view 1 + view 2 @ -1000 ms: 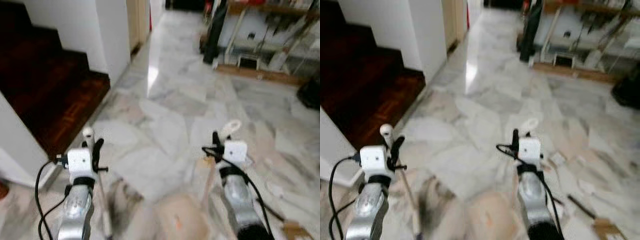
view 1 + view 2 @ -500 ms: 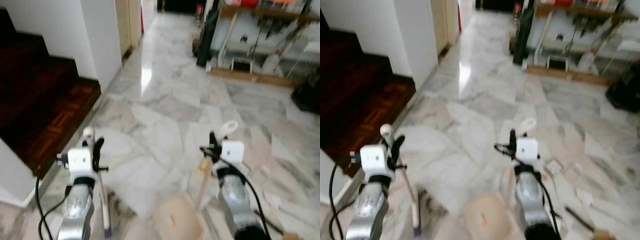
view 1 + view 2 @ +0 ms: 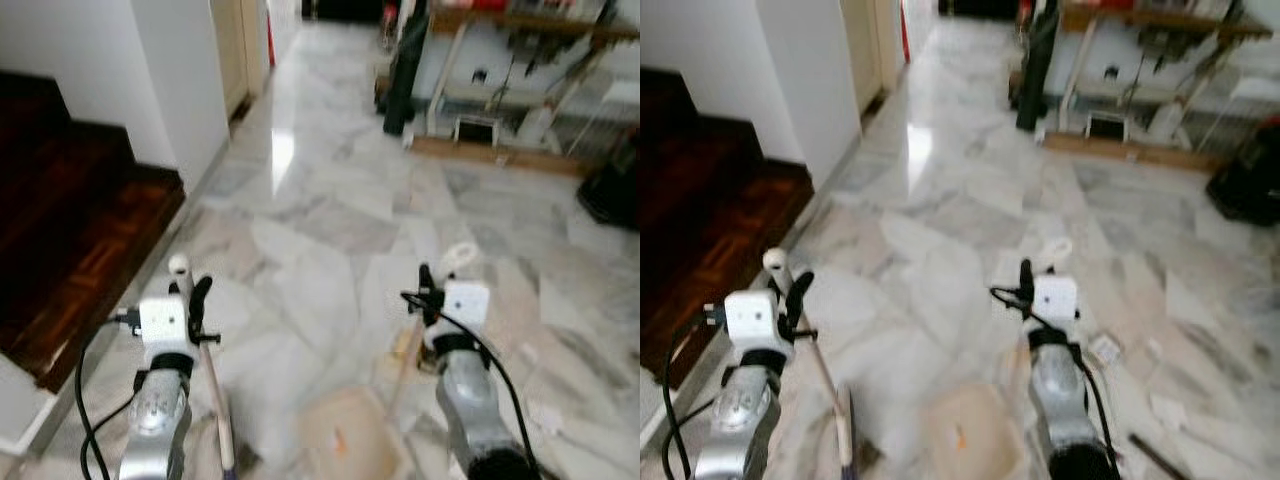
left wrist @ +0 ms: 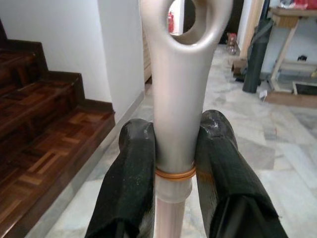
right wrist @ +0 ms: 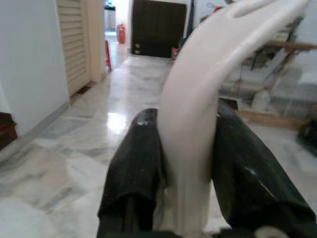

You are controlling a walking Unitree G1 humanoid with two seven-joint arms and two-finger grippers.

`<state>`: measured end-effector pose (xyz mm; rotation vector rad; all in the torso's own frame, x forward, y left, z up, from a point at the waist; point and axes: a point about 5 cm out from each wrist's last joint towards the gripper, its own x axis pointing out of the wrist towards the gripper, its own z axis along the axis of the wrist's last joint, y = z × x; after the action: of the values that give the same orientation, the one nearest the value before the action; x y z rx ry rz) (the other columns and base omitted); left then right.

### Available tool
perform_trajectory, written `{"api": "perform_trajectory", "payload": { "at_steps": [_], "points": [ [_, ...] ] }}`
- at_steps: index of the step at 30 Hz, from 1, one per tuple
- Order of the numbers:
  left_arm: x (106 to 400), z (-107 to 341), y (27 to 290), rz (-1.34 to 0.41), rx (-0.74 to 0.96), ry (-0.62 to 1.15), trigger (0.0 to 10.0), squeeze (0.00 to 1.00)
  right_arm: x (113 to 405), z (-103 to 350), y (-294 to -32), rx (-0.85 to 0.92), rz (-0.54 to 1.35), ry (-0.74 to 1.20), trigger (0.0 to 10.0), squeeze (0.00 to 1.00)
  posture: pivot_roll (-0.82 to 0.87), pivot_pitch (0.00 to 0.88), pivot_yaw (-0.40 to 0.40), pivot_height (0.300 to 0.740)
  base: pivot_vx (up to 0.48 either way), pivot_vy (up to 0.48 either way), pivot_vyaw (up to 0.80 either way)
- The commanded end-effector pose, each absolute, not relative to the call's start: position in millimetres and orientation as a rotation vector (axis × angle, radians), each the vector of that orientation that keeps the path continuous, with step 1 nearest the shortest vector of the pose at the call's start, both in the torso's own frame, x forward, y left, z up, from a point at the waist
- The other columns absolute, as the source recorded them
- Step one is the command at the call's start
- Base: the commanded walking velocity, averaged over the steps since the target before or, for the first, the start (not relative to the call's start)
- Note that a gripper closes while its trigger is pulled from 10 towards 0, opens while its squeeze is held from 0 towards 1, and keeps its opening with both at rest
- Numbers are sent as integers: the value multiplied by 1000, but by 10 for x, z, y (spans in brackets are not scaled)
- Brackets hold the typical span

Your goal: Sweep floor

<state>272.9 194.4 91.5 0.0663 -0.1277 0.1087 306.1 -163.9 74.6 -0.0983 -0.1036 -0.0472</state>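
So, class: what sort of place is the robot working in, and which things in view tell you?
Probably the ground-floor hallway of a home: a polished marble floor runs past dark wooden stairs toward a wooden storage shelf. The left gripper and the right gripper each clamp a cleaning-tool handle.

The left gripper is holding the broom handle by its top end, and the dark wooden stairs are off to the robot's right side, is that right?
Not quite. The left gripper is indeed shut on the top end of the broom handle, but the dark wooden stairs lie on the robot's left, not its right. The left eye view shows them beside the white wall.
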Motion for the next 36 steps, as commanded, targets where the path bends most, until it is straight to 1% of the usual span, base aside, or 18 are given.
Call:
{"api": "perform_trajectory", "payload": {
  "at_steps": [1, 13, 25, 34, 36],
  "points": [
    [2740, 978, 1955, 107, 75, -162, 10000, 0, 3105, 856, -1536, -73, -27, -156, 10000, 0, 89, 38, -49, 740, 352, 0, 0],
    [2744, 975, 1940, 94, 74, -163, 10000, 0, 3099, 843, -1539, -74, -31, -155, 10000, 0, 90, 21, -47, 740, 352, 0, 0],
    [2745, 982, 1935, 93, 74, -165, 10000, 0, 3102, 845, -1529, -65, -30, -155, 10000, 0, 91, 31, -47, 740, 341, 0, 0],
    [2741, 973, 1938, 93, 71, -162, 10000, 0, 3092, 822, -1544, -68, -35, -147, 10000, 0, 92, 29, -47, 740, 260, 0, 0],
    [2741, 974, 1930, 90, 70, -165, 10000, 0, 3092, 822, -1545, -68, -36, -147, 10000, 0, 93, 28, -48, 740, 0, 0, 0]
  ]
}}
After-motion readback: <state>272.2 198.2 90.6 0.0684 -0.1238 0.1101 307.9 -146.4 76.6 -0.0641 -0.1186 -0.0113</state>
